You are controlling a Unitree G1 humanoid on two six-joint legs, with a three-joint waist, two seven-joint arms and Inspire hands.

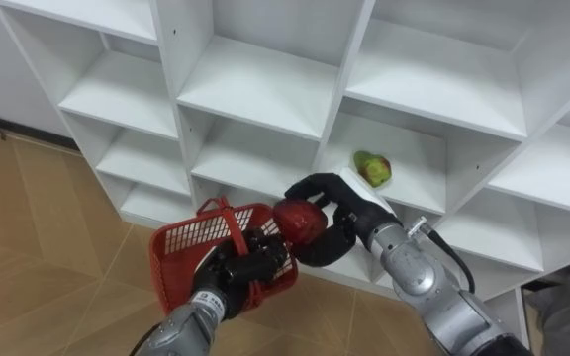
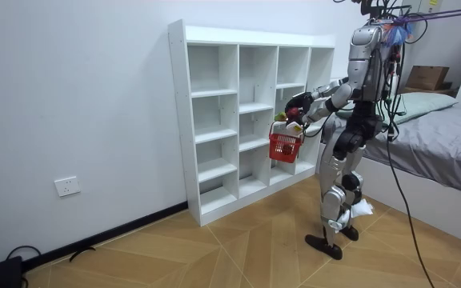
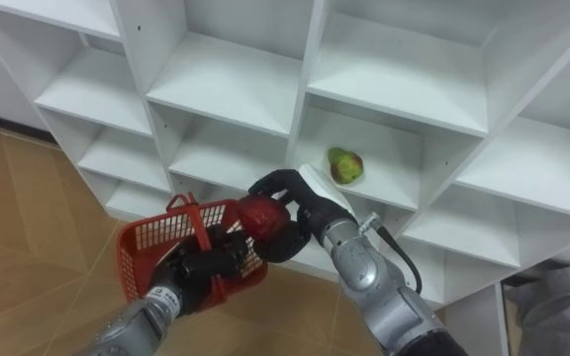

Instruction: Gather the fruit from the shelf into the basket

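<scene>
One red apple point(image 1: 300, 220), gripped in R hand point(image 1: 327, 188); L hand point(image 1: 250, 259) clutching red basket point(image 1: 179, 249)

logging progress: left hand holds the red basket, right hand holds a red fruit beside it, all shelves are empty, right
Not all empty: the left eye view shows a greenish fruit lying on one shelf. The left hand does hold the red basket, and the right hand a red fruit beside it.

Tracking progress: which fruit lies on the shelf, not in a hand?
The greenish fruit, resting on the shelf; the red fruit is gripped by the right hand.
</scene>
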